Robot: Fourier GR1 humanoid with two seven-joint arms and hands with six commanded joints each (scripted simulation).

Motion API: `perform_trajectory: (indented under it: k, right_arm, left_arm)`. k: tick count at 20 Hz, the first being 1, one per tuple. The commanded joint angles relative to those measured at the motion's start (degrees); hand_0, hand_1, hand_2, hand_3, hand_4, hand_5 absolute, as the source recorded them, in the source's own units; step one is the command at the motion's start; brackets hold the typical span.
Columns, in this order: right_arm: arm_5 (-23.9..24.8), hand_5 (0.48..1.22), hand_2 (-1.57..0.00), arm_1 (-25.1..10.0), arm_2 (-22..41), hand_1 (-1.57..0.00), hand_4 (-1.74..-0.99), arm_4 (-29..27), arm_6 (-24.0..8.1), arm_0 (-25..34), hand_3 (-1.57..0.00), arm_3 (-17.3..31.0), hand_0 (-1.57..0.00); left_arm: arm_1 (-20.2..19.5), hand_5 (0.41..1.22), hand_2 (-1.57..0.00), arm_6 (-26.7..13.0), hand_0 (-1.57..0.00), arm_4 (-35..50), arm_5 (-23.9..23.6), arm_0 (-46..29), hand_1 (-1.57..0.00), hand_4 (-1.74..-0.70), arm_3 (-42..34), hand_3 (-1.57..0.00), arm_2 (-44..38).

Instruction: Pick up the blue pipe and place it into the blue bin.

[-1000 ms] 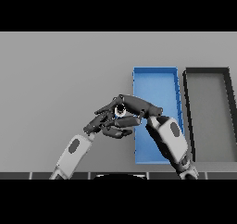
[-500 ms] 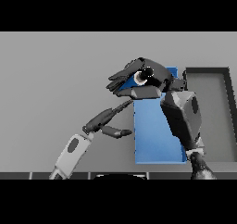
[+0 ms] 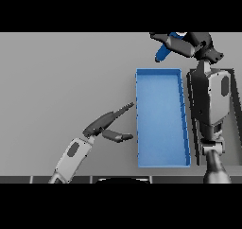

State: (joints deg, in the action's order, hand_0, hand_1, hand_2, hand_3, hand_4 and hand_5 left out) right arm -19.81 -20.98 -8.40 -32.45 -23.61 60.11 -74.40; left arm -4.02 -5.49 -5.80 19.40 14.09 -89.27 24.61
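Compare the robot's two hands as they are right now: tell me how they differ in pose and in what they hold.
The right hand is raised beyond the far end of the blue bin, while the left hand sits low beside the bin's left wall. The right hand's fingers are curled round the blue pipe; the left hand holds nothing. The left hand's fingers are stretched out straight towards the bin. Both are dark hands on white and grey arms.

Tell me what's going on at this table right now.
The right hand holds the blue pipe up near the table's far edge, beyond the blue bin, fingers curled round it. The bin has nothing in it. The left hand hangs open just left of the bin. A dark bin sits further right.
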Motion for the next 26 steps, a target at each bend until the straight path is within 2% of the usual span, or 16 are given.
perform_trajectory:
  k: [1, 3, 6, 9, 14, 17, 18, 21, 22, 23, 24, 26]
  right_arm:
    - [-0.4, 1.221, -1.57, -0.59, -0.7, -1.57, -1.741, 0.52, -0.21, -0.78, -1.57, 1.57, -1.57]
    - [0.31, 1.221, -1.57, -0.47, -1.73, -1.57, -1.741, 1.29, -0.59, -4.45, -1.57, 1.89, -1.57]
    - [-0.07, 1.221, -1.57, -0.09, -1.82, -1.57, -1.741, 2.82, -1.97, -10.68, -1.57, 1.05, -1.57]
    - [0.47, 1.221, -1.57, 0.46, -1.57, -1.57, -1.741, 3.86, -4.67, -17.11, -1.57, -1.79, -1.57]
    - [5.59, 1.221, -1.57, 1.91, -0.73, -1.57, -1.741, 7.12, -11.31, -26.04, -1.57, -7.67, -1.57]
    - [11.18, 1.221, -1.57, 0.39, 4.2, -1.57, -1.741, 9.5, -11.33, -30.13, -1.52, -6.89, -1.57]
    - [12.71, 1.221, -1.57, 0.03, 5.94, -1.57, -1.741, 9.72, -11.33, -30.72, -1.26, -7.08, -1.57]
    - [17.24, 1.221, -1.57, -3.73, 12.58, -1.57, -1.741, 9.78, -11.33, -32.39, -0.91, -4.22, -1.57]
    - [19.08, 1.221, -1.57, -4.87, 15.26, -1.55, -1.741, 9.22, -11.3, -32.44, -0.85, -2.79, -1.57]
    - [20.84, 1.221, -1.34, -6.58, 18.42, -1.34, -1.678, 7.72, -11.33, -31.74, -0.79, -0.65, -1.46]
    - [22.61, 1.221, -1.07, -9.2, 22.09, -1.07, -1.592, 4.87, -11.31, -30.36, -0.63, 1.07, -1.17]
    - [24.72, 1.221, -0.68, -13.47, 29.86, -0.68, -1.413, -0.83, -11.33, -27.77, -0.4, 4.72, -0.75]
  left_arm:
    - [0.18, 0.413, 0.0, -0.02, 0.0, -0.61, -0.6, 0.22, 0.0, -0.87, 0.22, 0.0, 0.01]
    - [0.46, 0.418, 0.0, -0.63, 0.0, -0.45, -0.59, 0.73, 0.0, -0.87, 0.15, 0.0, -0.03]
    - [-0.03, 0.42, 0.0, 0.64, 0.0, -0.47, -0.24, 0.1, 0.0, -0.87, 0.04, 0.0, 0.12]
    - [0.78, 0.422, 0.0, 0.21, 0.0, -0.1, -0.56, -1.07, 0.0, -0.88, -0.45, 0.0, 0.54]
    - [0.33, 0.427, 0.0, -0.17, 0.0, 0.22, -0.22, -1.4, 0.0, -0.88, -0.77, 0.0, 0.41]
    - [0.13, 0.422, 0.0, -0.02, 0.0, 0.09, -0.29, -2.45, 0.0, -0.89, -2.06, 0.0, 0.97]
    - [0.28, 0.42, 0.0, -1.13, 0.0, 0.4, -0.31, -1.72, 0.0, -0.89, -2.01, 0.0, 0.61]
    - [-0.14, 0.421, 0.0, -0.2, 0.0, 0.18, -0.24, -1.86, 0.0, -0.88, -2.07, 0.0, 0.62]
    - [0.17, 0.421, 0.0, -0.01, 0.0, -0.04, -0.21, -1.71, 0.0, -0.88, -1.58, 0.0, 0.87]
    - [0.17, 0.421, 0.0, -0.71, 0.0, 0.08, -0.19, -1.55, 0.0, -0.88, -1.55, 0.0, 0.72]
    - [0.01, 0.422, 0.0, -0.64, 0.0, 0.24, -0.06, -1.72, 0.0, -0.88, -1.74, 0.0, 0.69]
    - [-0.16, 0.425, 0.0, -0.84, 0.0, 0.13, -0.23, -1.41, 0.0, -0.88, -1.78, 0.0, 0.47]
